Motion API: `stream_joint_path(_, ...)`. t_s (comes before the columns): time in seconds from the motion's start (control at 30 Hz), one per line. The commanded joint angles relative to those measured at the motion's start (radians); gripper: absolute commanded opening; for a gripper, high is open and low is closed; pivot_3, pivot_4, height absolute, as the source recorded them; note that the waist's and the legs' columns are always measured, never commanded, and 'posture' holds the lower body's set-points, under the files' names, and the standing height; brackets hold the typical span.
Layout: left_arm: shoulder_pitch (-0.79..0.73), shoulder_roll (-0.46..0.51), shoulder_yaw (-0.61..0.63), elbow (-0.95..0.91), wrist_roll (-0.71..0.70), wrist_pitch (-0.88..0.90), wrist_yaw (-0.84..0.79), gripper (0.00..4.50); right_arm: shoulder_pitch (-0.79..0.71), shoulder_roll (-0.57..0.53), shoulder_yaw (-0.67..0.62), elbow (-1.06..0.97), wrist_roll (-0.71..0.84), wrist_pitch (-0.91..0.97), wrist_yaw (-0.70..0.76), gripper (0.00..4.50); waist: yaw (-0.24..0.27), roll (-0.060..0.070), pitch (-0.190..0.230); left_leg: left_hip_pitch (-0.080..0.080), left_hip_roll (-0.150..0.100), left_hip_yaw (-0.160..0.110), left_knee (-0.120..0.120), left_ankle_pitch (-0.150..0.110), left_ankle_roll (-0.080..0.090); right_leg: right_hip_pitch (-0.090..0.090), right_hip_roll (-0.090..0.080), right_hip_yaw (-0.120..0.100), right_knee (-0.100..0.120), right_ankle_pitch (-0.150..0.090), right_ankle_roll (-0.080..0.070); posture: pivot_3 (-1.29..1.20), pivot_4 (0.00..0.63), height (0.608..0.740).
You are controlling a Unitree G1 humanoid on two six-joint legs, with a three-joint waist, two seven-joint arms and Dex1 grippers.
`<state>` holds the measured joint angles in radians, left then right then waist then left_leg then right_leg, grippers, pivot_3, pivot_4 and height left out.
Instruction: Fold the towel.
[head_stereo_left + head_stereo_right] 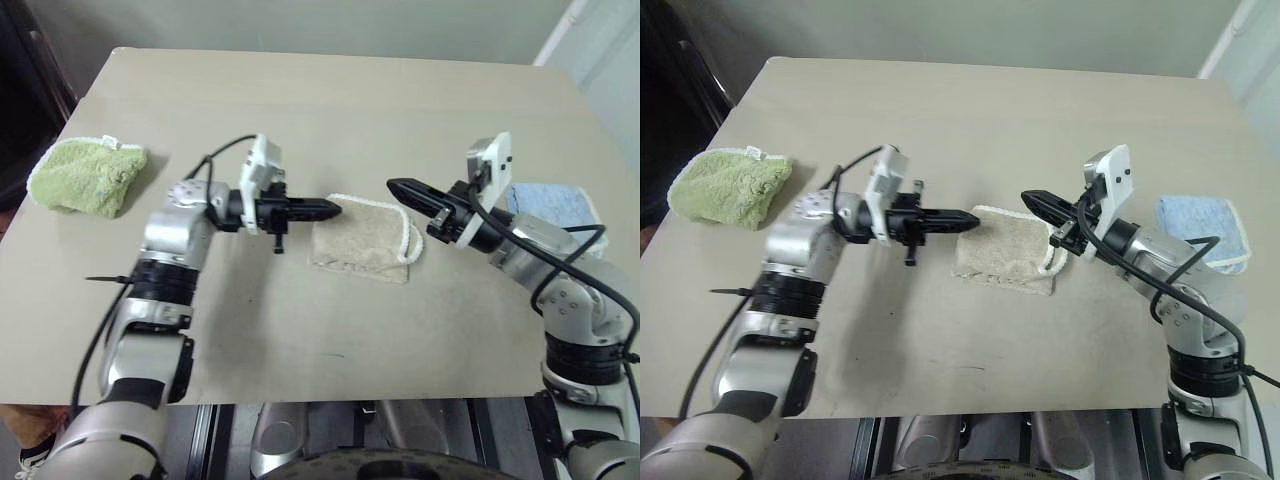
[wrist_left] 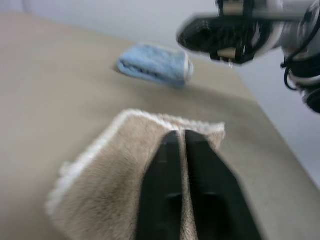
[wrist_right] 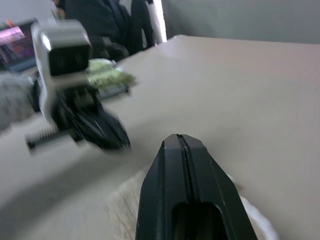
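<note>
Since the towel (image 1: 362, 240) lies folded small, we hover the left gripper (image 1: 333, 208) and right gripper (image 1: 394, 185) above it, jaws together and empty; next we judge withdrawal.

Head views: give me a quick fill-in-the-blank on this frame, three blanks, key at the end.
1. The towel on the table lies between the two ____.
2. Both the left gripper and the right gripper are ____, holding nothing.
3. The cloth at the table's left edge is fluffy and ____.

Missing words: grippers; shut; green
</note>
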<state>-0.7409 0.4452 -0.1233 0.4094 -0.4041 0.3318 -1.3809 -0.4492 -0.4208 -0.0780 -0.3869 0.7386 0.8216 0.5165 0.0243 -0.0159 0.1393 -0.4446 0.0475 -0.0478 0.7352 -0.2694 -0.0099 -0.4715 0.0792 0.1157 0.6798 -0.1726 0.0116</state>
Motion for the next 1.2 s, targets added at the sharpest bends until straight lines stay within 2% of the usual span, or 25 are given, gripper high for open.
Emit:
stream_joint_path(0.03,0.005,-0.041,-0.007,0.009,0.028,-0.059,0.026,0.04,-0.022,0.041,0.018,0.041,-0.047,-0.082,-0.007,0.0,-0.002,0.0,0.0,0.0,0.0,0.0,0.0,0.0,0.0,0.0,0.0,0.0,0.0,0.0,0.0,0.0,0.15,0.703)
stream_joint_path(0.23,0.021,-0.063,-0.021,0.083,0.093,-0.171,0.029,0.04,0.006,0.138,0.045,0.162,-0.132,-0.171,-0.046,0.0,-0.009,0.0,0.0,0.0,0.001,-0.001,-0.001,0.0,0.0,-0.001,0.001,-0.001,0.001,0.002,-0.004,0.0,0.15,0.703)
stream_joint_path(0.4,0.08,-0.076,-0.024,0.1,0.097,-0.225,-0.015,0.04,0.085,0.199,0.111,0.205,-0.199,-0.207,-0.06,0.0,-0.011,0.0,0.0,-0.001,0.001,-0.001,-0.001,0.0,0.0,-0.002,0.0,-0.001,0.0,0.004,-0.008,0.0,0.15,0.703)
stream_joint_path(0.53,0.158,-0.089,-0.045,0.121,0.123,-0.293,-0.043,0.04,0.175,0.211,0.191,0.253,-0.299,-0.251,-0.068,0.0,-0.011,0.001,0.0,-0.001,0.001,-0.001,-0.001,0.0,0.001,-0.002,0.0,-0.001,0.0,0.004,-0.008,0.0,0.15,0.703)
stream_joint_path(0.63,0.188,-0.086,-0.065,0.158,0.168,-0.358,-0.032,0.04,0.193,0.21,0.204,0.287,-0.347,-0.274,-0.078,0.0,-0.012,0.001,-0.002,0.0,0.001,-0.001,0.0,0.0,0.001,-0.001,0.0,-0.001,0.0,0.005,-0.008,0.0,0.15,0.703)
stream_joint_path(0.73,0.182,-0.093,-0.063,0.207,0.193,-0.404,-0.008,0.04,0.184,0.2,0.198,0.329,-0.387,-0.298,-0.087,0.0,-0.012,0.004,-0.004,0.008,0.001,-0.002,0.0,-0.001,0.001,0.006,0.0,-0.002,-0.001,-0.005,-0.007,0.0,0.15,0.703)
stream_joint_path(0.9,0.145,-0.109,-0.039,0.242,0.183,-0.421,0.009,0.04,0.139,0.207,0.15,0.319,-0.349,-0.281,-0.078,0.0,-0.012,0.005,-0.007,0.013,0.0,-0.003,0.0,-0.001,0.002,0.01,0.0,-0.001,-0.001,-0.006,-0.008,0.0,0.15,0.703)
stream_joint_path(1.03,0.123,-0.121,0.005,0.202,0.124,-0.351,0.014,0.04,0.118,0.189,0.131,0.227,-0.277,-0.21,-0.033,0.0,-0.011,0.005,-0.007,0.009,0.0,-0.003,0.0,-0.001,0.002,0.009,0.0,-0.001,-0.001,-0.005,-0.008,0.0,0.15,0.703)
stream_joint_path(1.13,0.119,-0.118,0.032,0.128,0.071,-0.262,0.01,0.0,0.109,0.182,0.087,0.143,-0.194,-0.142,-0.025,0.59,-0.012,0.005,-0.007,0.005,0.0,-0.002,0.0,-0.001,0.002,0.006,0.0,-0.001,-0.001,-0.005,-0.008,0.0,0.15,0.703)
stream_joint_path(1.2,0.122,-0.109,0.045,0.069,0.04,-0.209,0.008,0.0,0.107,0.163,0.056,0.089,-0.143,-0.093,-0.025,1.22,-0.013,0.005,-0.007,0.002,0.0,-0.002,0.0,-0.001,0.002,0.003,0.0,-0.001,-0.001,-0.004,-0.008,0.0,0.15,0.703)
